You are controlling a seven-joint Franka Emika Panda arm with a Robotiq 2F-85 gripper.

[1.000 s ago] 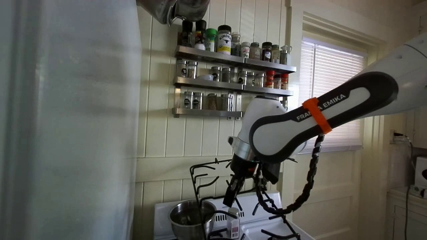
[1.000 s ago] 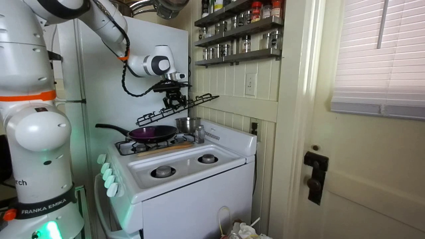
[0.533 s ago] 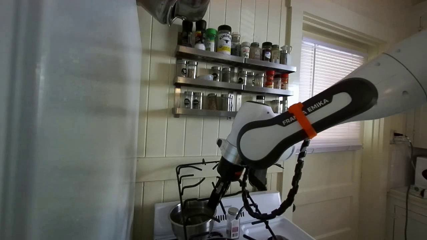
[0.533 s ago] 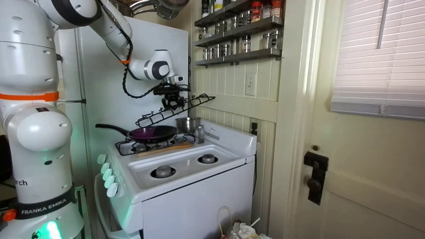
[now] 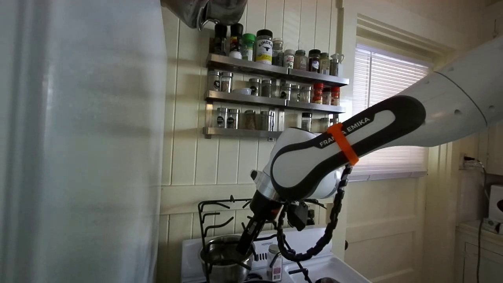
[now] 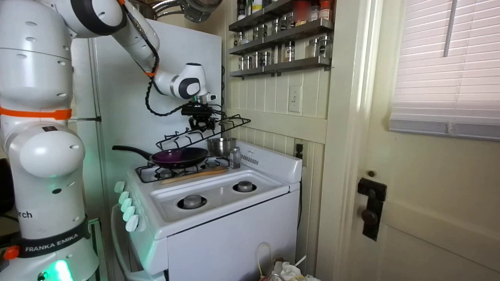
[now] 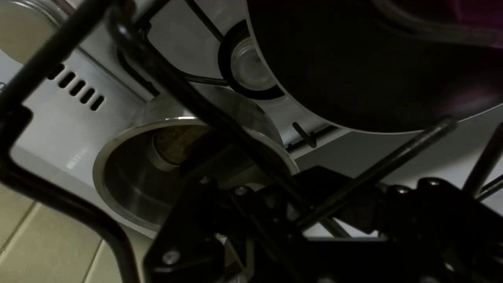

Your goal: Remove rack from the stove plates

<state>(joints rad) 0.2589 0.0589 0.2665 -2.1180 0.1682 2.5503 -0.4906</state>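
Rack (image 6: pixel 207 137): hangs in the air over the left side of the stove plates (image 6: pixel 218 200), tilted in an exterior view, its left end low, its right end raised near the wall (image 6: pixel 273 125).
Rack's feel: likely metal, so stiff, hard to break and rather heavy for such thin bars; the glossy bars look smooth and may roll in a pinch.
Where to hold: a straight bar near the middle should balance it best; a short prong near an edge would let it sag and swing.
Tool (image 6: pixel 202 128): drawn in on the rack's bars and seemingly carrying it; the wrist view is too dark to show exactly which bar is pinched.
Pan (image 6: pixel 199 156): just below the rack's low end; whether they touch cannot be told.
Metal bowl (image 6: pixel 220 148): lower than the rack's right half and near it, so a drooping prong could catch the rim.
Jar (image 6: pixel 235 159): upright just beside the bowl, easy to knock over.
Burners (image 6: pixel 192 201): two show uncovered on the right side, so the lift looks done; setting the rack down elsewhere seems left to do.
Wooden utensil (image 6: pixel 195 176): lies between them and the pan.
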